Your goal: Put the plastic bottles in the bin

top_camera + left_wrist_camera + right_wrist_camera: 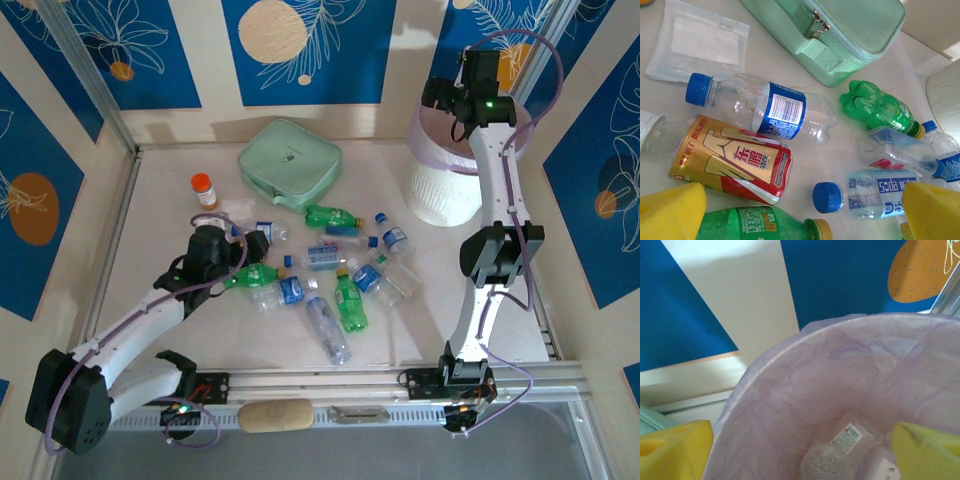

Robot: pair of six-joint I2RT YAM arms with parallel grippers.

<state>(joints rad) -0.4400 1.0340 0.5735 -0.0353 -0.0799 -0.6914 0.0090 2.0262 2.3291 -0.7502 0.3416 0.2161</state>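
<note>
Right wrist: right gripper spread wide, empty, over one white lilac-lined bin; one clear plastic bottle inside; left gripper gaping near three green plastic bottles.

- bin: pale rim, lined with a translucent lilac bag; viewed from above, its mouth open.
- plastic bottle: clear, with a white label bearing a red mark; seen low inside the bin.
- right end effector: yellow fingertips set wide apart at the lower corners, nothing gripped between them.
- wall: blue panels parted by a cream stripe; an orange disc is seen at upper right.
</note>
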